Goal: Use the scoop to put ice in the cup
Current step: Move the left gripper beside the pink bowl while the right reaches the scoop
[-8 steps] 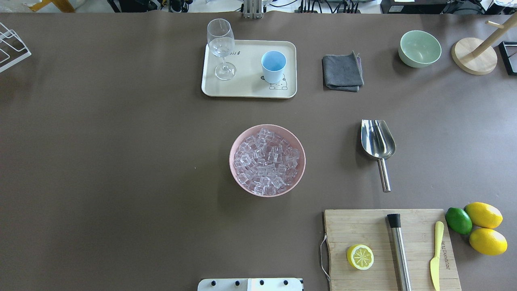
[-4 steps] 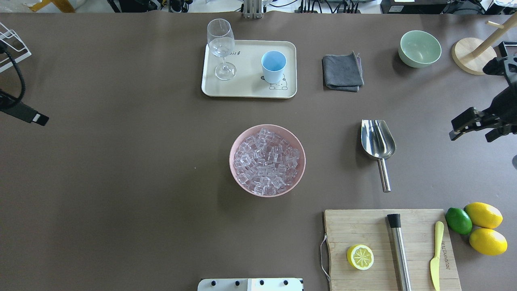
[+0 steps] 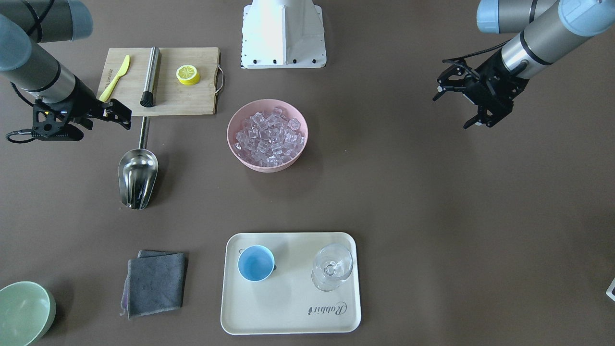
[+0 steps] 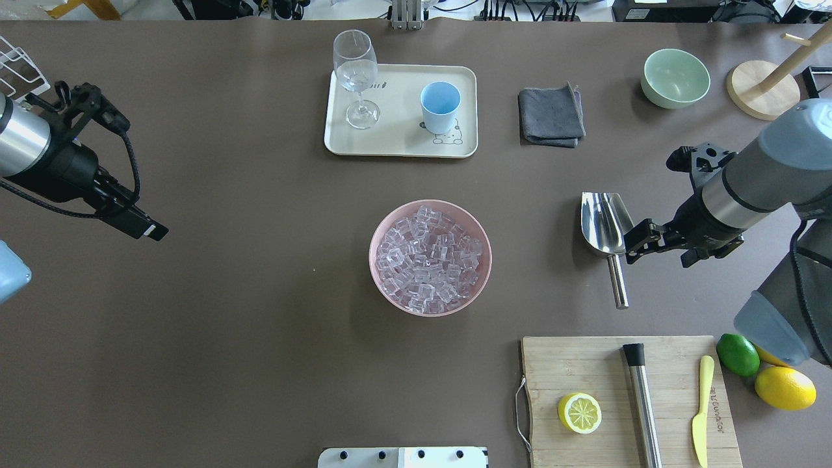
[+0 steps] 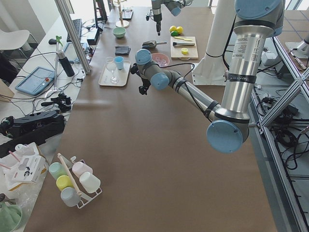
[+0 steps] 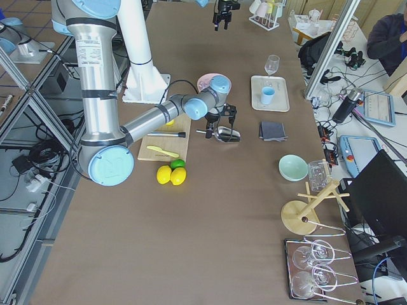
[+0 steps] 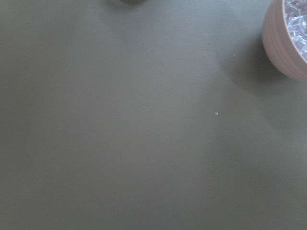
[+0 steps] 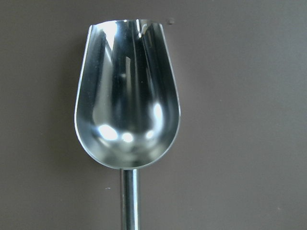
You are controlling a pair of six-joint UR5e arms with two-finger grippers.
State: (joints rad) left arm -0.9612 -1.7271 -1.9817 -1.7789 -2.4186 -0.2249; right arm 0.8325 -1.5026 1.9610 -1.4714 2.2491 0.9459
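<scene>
The steel scoop [image 4: 608,224] lies flat on the table right of the pink bowl [image 4: 383,286], handle toward the robot. It also shows in the front view [image 3: 138,178] and fills the right wrist view [image 8: 127,96]. The pink bowl holds a heap of clear ice cubes [image 4: 429,259] [image 3: 268,132]. The light-blue cup [image 4: 440,106] [image 3: 256,263] stands empty on the cream tray [image 4: 396,146]. My right gripper [image 4: 634,244] [image 3: 122,115] is open and empty, hovering just beside the scoop's handle. My left gripper [image 3: 454,106] is open and empty over bare table, far left of the bowl.
A wine glass [image 4: 355,78] stands on the tray beside the cup. A grey cloth [image 4: 551,117] and a green bowl [image 4: 675,78] lie at the back right. The cutting board [image 4: 572,364] holds a lemon half, a steel cylinder [image 4: 642,406] and a yellow knife. Lemons and a lime [image 4: 738,355] lie beside it.
Both arms have swung in from the table's sides. The right gripper has moved left to the scoop's handle. The left gripper has moved a little toward the middle. Objects have not moved.
</scene>
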